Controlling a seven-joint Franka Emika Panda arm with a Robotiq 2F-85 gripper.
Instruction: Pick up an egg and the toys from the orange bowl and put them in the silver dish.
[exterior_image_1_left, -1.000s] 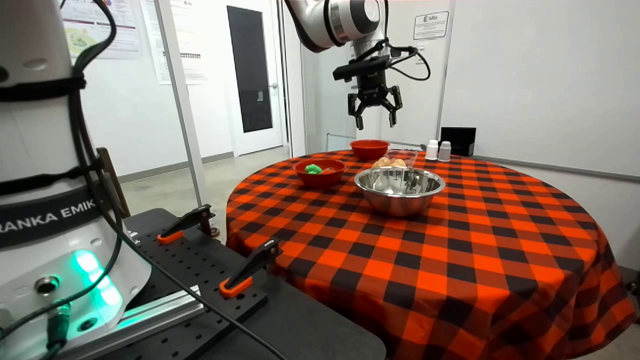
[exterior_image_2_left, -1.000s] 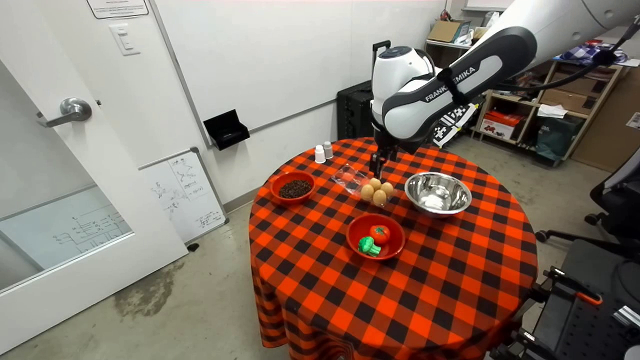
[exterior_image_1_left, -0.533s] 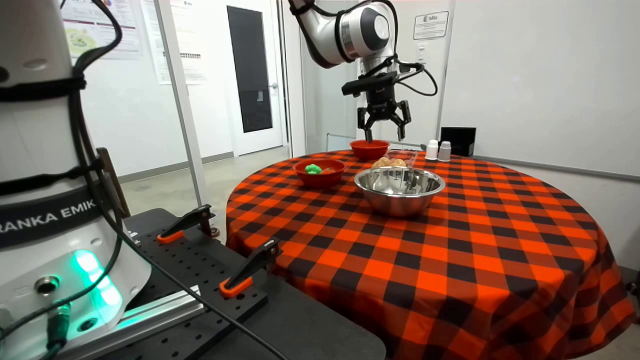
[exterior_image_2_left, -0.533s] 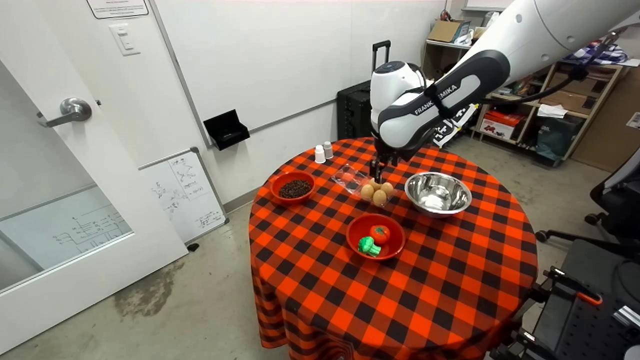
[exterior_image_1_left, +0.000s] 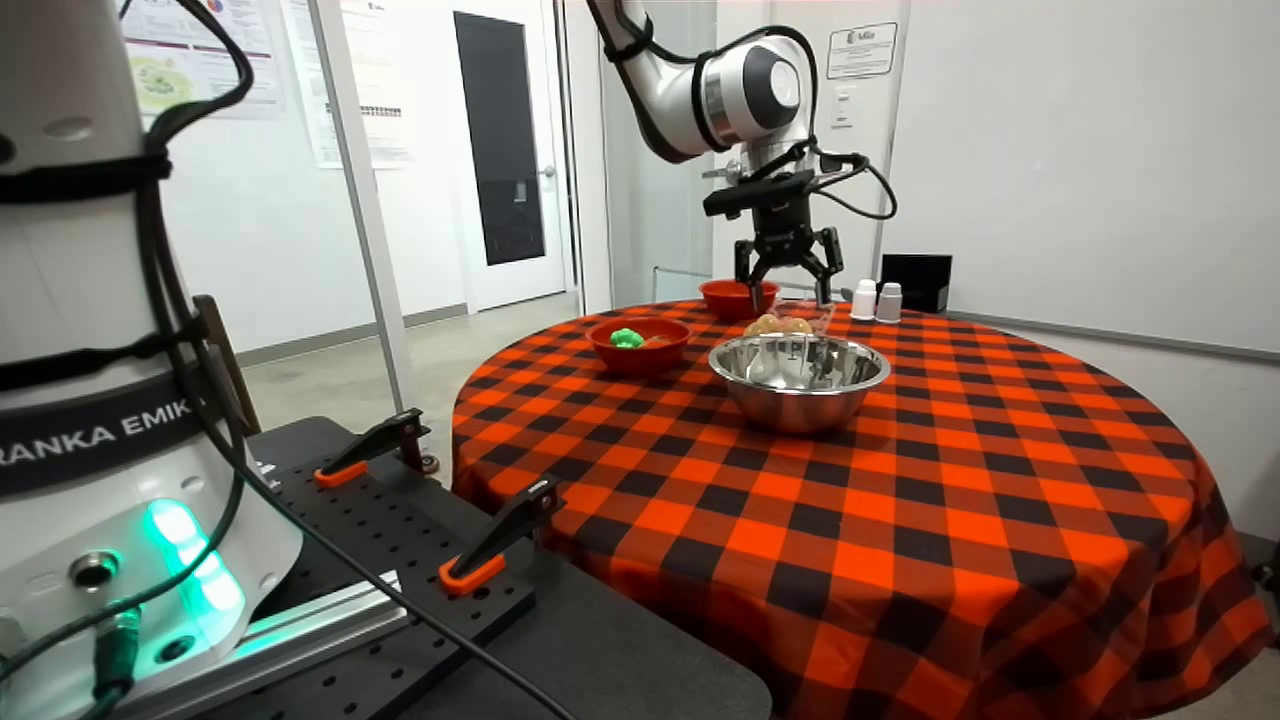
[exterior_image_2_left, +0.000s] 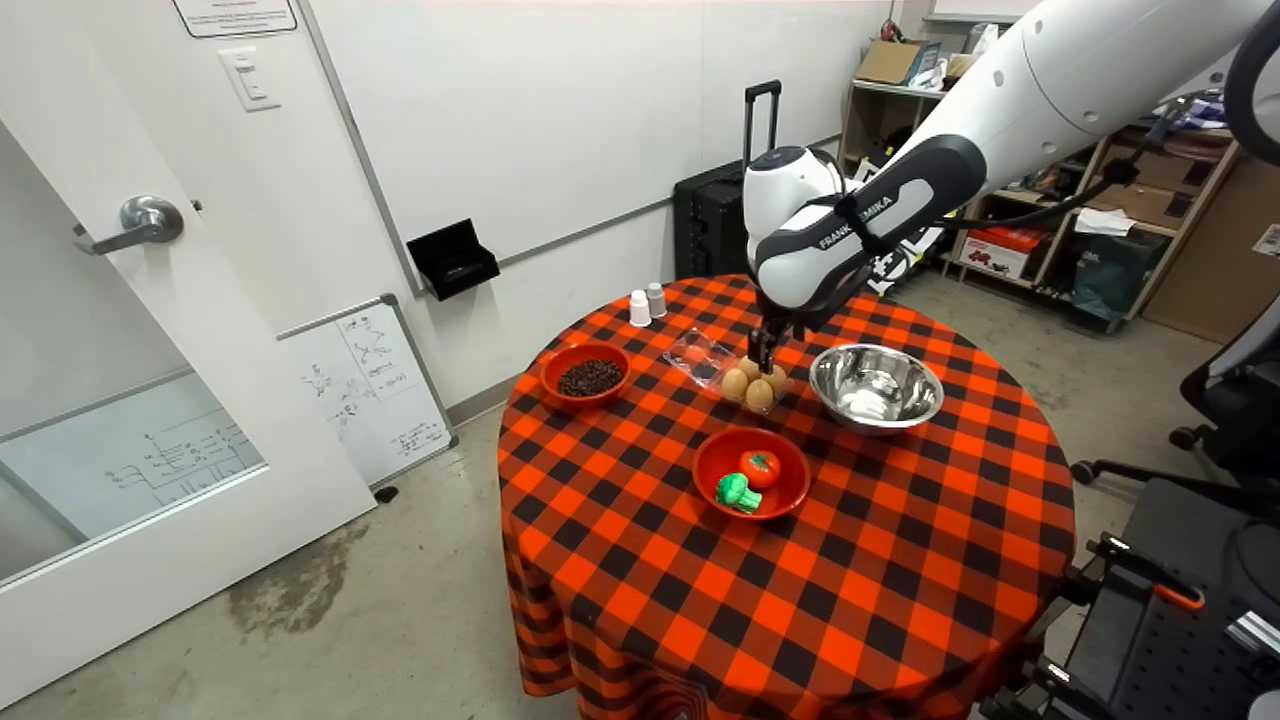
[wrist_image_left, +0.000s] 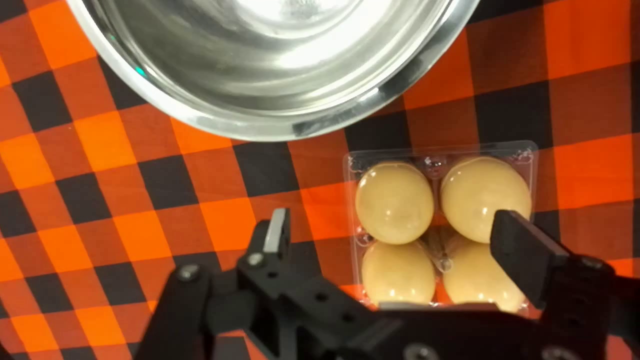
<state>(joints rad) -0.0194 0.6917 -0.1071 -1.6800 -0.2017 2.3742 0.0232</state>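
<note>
Several tan eggs (wrist_image_left: 395, 202) sit in a clear plastic carton (exterior_image_2_left: 700, 360) with its lid open. The silver dish (exterior_image_2_left: 876, 422) stands beside the carton; its rim shows in the wrist view (wrist_image_left: 270, 132). The orange bowl (exterior_image_2_left: 712, 465) holds a green toy broccoli (exterior_image_2_left: 738, 492) and a red toy tomato (exterior_image_2_left: 760, 468). My gripper (wrist_image_left: 392, 220) is open and empty, pointing down above the eggs. In the wrist view its right finger overlaps the right-hand eggs, and its left finger is over the cloth left of the carton. In an exterior view the gripper (exterior_image_1_left: 790, 298) shows behind the silver dish.
Another red bowl (exterior_image_2_left: 586, 403) with dark beans stands at the table's far side from the silver dish. Two small shakers (exterior_image_2_left: 640, 308) stand near the table edge behind the carton. A checked cloth (exterior_image_1_left: 950, 480) covers the round table.
My gripper has come down towards the eggs and moved slightly right in an exterior view. It has stayed open. The bowls, toys and dish have not moved.
</note>
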